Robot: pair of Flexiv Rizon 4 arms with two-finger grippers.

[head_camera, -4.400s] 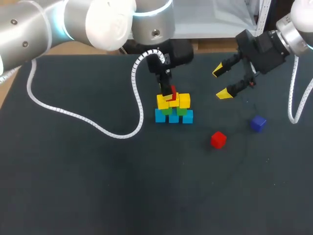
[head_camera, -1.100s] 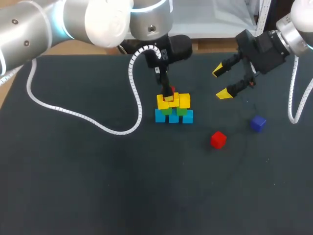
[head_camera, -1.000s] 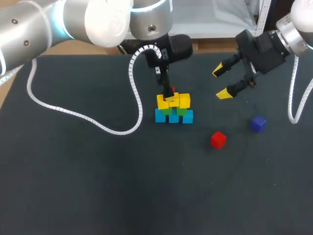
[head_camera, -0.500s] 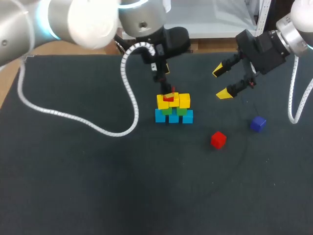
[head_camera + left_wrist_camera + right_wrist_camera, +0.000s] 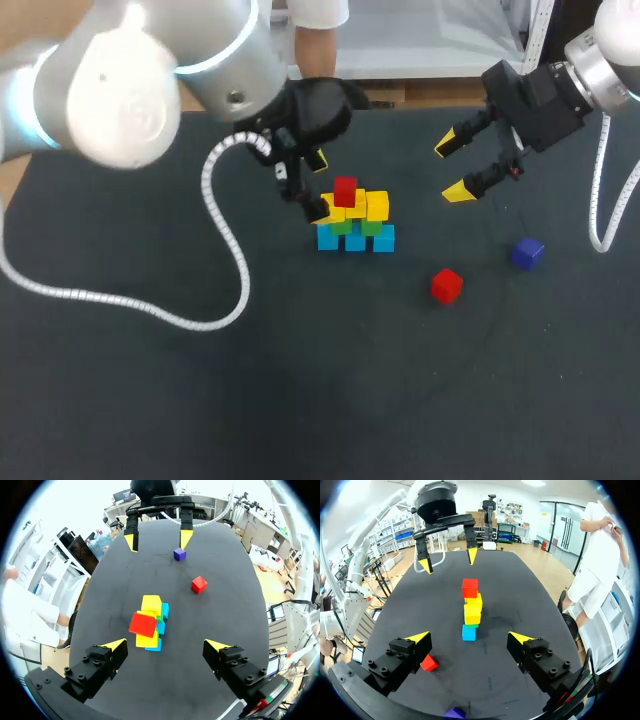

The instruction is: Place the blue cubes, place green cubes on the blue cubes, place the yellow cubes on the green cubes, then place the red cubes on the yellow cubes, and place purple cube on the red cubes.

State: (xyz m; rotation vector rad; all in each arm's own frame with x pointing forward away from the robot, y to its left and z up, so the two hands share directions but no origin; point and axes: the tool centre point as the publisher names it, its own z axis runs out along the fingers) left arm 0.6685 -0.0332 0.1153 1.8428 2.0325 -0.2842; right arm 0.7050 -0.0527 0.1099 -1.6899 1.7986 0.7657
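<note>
The stack stands near the far middle of the dark worktop (image 5: 300, 380): blue cubes (image 5: 383, 239) in a row at the base, green cubes (image 5: 371, 228) on those, yellow cubes (image 5: 377, 205) above, and one red cube (image 5: 346, 190) sitting on the yellow layer. From the left wrist view that top red cube looks a touch skewed against the yellow beneath it.

The left gripper (image 5: 166, 647) hovers just beside the stack, on the left arm's own side, jaws wide apart and holding nothing. In its wrist view the stack lies ahead of it, in line with the gap between the yellow tips.

Over on the right, the right gripper (image 5: 451, 169) hangs above the worktop well apart from the stack, jaws spread and empty too.

Two pieces lie loose on the worktop: a second red cube (image 5: 446, 285) on the right-arm side of the stack, nearer the robot, and the purple cube (image 5: 527, 252) further out to the right, roughly below the right gripper. The two sit near each other without touching.
</note>
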